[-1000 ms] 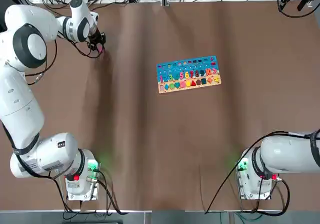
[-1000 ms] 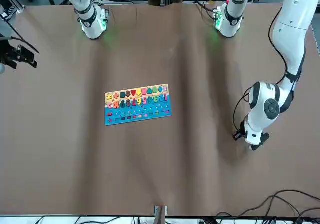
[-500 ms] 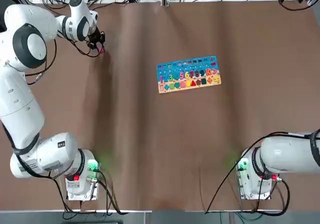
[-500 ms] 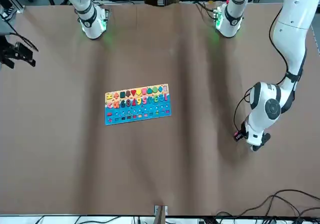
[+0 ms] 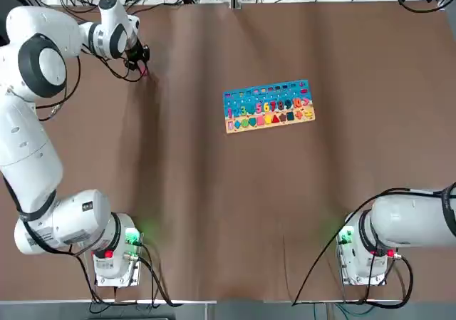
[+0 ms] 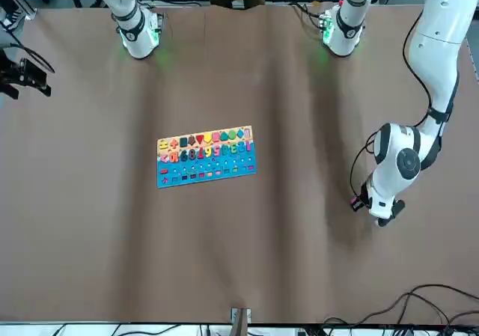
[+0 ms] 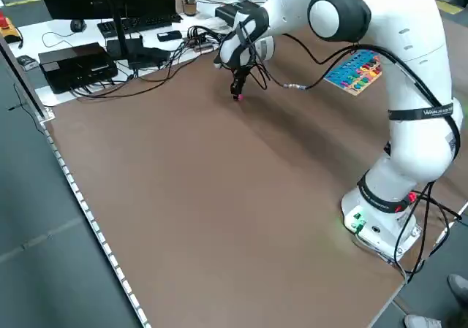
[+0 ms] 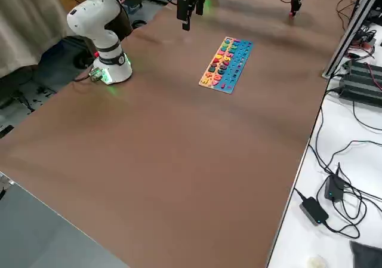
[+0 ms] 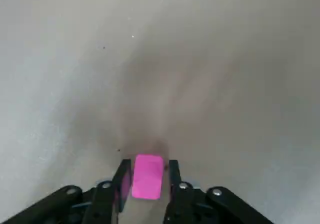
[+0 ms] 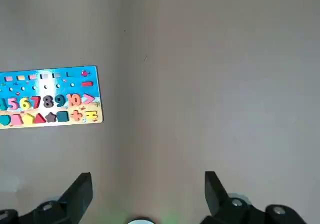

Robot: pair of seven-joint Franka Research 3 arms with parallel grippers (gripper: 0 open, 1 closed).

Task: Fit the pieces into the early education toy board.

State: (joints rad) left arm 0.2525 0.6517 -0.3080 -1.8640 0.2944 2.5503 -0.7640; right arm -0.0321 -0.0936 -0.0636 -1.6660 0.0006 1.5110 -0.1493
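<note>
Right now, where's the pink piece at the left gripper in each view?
Top: pink piece far left, under the left gripper.
Front: a speck at the right, at the gripper's tip.
Left side: upper middle, below the gripper.
Right side: top right.
Left wrist: between the fingers.
Right wrist: not in it.
Shared landmark: the toy board, mid-table, well apart from the piece.

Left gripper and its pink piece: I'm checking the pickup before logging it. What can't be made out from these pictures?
- Grip: in the left wrist view the pink piece sits between the left gripper fingers; contact is not clear.
- Piece shape: top view, too small, the gripper covers it.
- Empty slots on the toy board: too small in every view.
- Right gripper: cut by the front view's edge.
</note>
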